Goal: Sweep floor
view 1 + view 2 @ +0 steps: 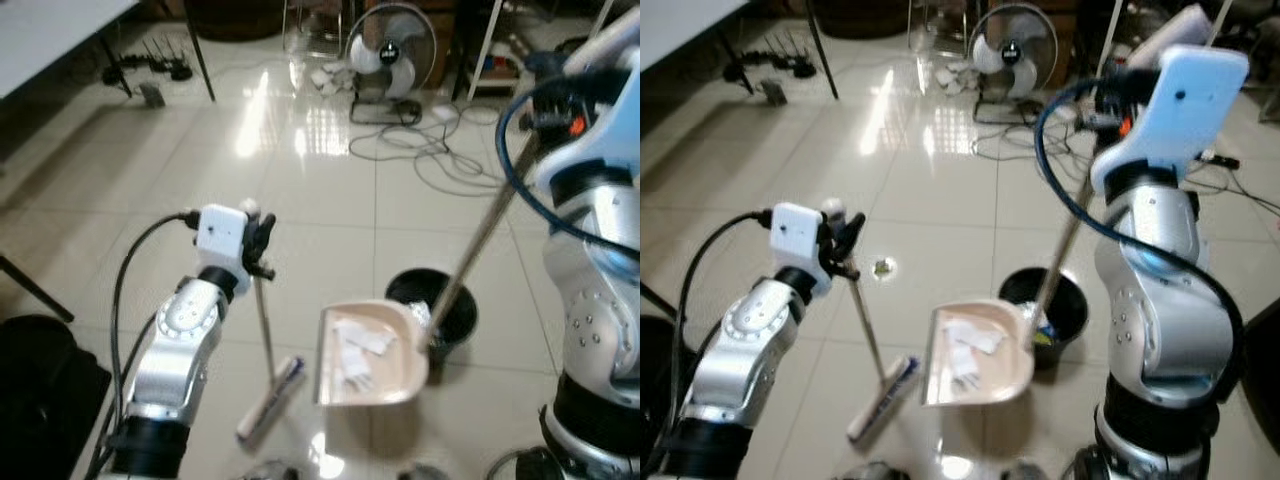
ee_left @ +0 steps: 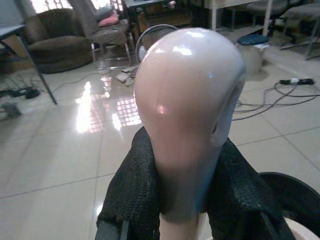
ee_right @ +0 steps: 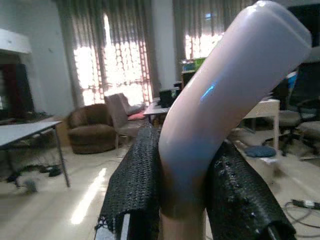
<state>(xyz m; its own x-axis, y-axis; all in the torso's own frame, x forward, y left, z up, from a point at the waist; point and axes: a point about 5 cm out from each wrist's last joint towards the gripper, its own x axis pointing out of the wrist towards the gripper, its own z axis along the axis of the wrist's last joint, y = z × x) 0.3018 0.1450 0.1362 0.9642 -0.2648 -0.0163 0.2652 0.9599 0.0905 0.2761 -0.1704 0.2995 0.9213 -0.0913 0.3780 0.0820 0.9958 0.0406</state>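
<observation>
Dustpan point(image 1: 370, 355) sits tipped next to the black bin point(image 1: 440, 300), paper scraps still in its tray, so probably staged for a dump. Right gripper point(image 3: 182, 200) is clenched on the dustpan's long handle point(image 1: 480, 240), top end only. Left gripper point(image 2: 182, 195) is clenched on the broom knob point(image 2: 187, 105); the broom point(image 1: 270, 400) head rests on the floor point(image 1: 330, 200), near left of the pan (parked, not sweeping).

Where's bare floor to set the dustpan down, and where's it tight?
Open tiles ahead between the table leg and the fan, nearer than the cables. Tight near the robot: broom, dustpan and black bin sit close together, dustpan partly over the bin.
</observation>
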